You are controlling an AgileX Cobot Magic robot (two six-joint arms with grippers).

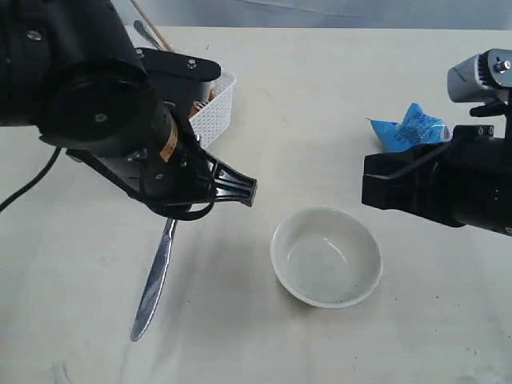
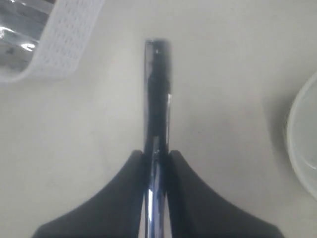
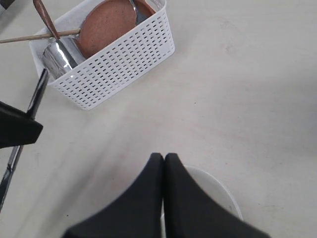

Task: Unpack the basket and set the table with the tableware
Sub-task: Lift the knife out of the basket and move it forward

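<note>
Gripping the flat, shiny steel knife [image 1: 154, 288] between its black fingers, the left gripper [image 2: 157, 157] holds it tilted over the pale, smooth table [image 1: 320, 88], near the white perforated basket [image 3: 119, 64]. The right gripper [image 3: 164, 161] is closed and empty above the round off-white bowl [image 1: 326, 256], which stands on the table.

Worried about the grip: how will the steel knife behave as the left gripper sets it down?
The knife looks stiff: it juts straight from the left gripper, no sag. Its polished steel is probably slippery, so the long blade could pivot in the pinch. Flat, it likely won't roll.
</note>
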